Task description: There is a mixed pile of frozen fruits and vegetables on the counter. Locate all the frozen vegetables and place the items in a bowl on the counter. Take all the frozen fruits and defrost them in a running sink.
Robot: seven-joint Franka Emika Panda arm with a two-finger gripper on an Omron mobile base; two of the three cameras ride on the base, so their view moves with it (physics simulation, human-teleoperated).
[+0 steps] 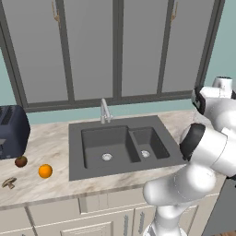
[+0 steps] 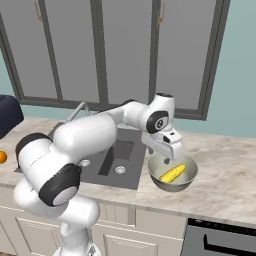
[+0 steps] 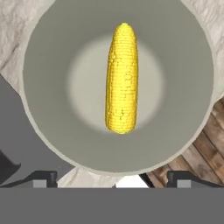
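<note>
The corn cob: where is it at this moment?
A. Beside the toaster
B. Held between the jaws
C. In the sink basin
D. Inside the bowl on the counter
D: the corn cob lies flat on the bottom of the grey bowl, with the open jaws above it.

Yellow corn [image 3: 122, 78] in a grey bowl [image 3: 48, 127], orange fruit [image 1: 45, 171] on pale marbled counter [image 1: 50, 143], dark grey sink [image 1: 120, 145].

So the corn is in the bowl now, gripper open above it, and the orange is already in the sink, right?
Not the orange: the left base view shows it on the counter left of the sink. The corn does lie in the bowl, with the gripper open above.
</note>
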